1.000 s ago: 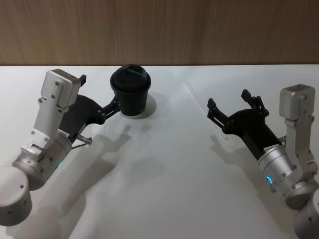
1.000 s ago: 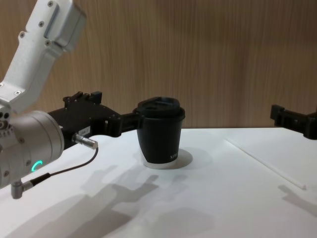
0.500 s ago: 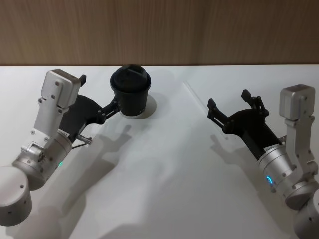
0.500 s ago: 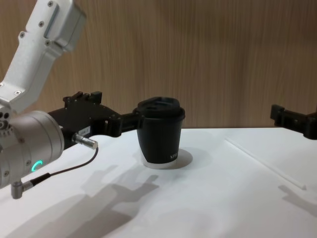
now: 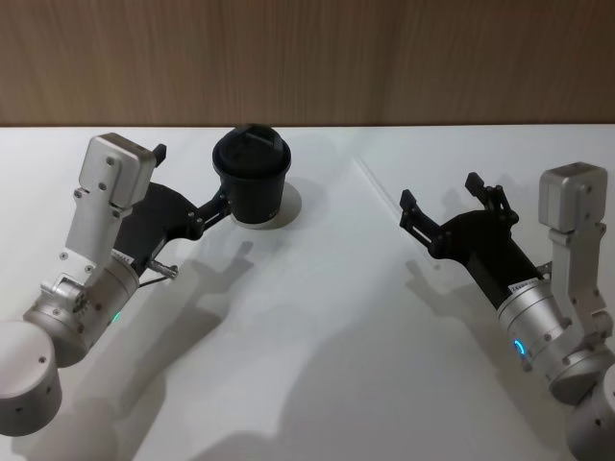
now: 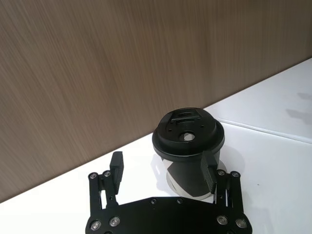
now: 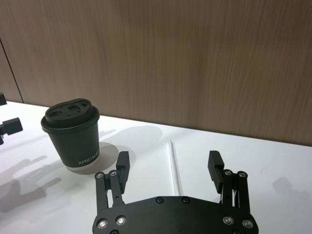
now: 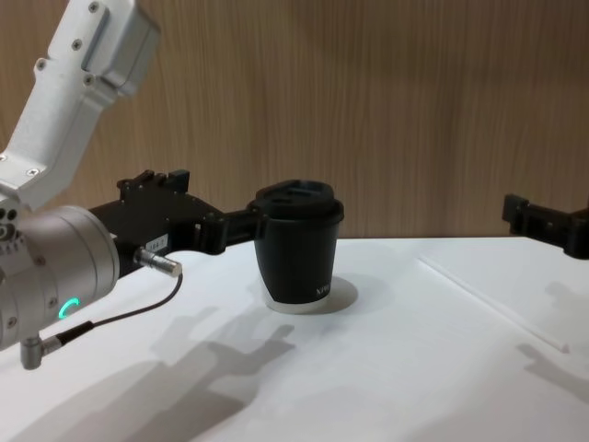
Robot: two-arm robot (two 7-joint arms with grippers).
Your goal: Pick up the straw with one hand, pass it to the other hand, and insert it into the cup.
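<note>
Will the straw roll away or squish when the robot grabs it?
Probably a bit of both. The straw is thin and round and lies flat on the smooth table, so a sideways nudge may roll it. It looks very slim and light, so a hard pinch might dent it. It is long, so its ends may wobble when held.

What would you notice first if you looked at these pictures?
The black cup with its lid, standing toward the back of the white table, catches the eye first. The robot's open left hand sits right beside it. The open right hand hovers on the other side, with a thin white straw lying flat on the table before it.
</note>
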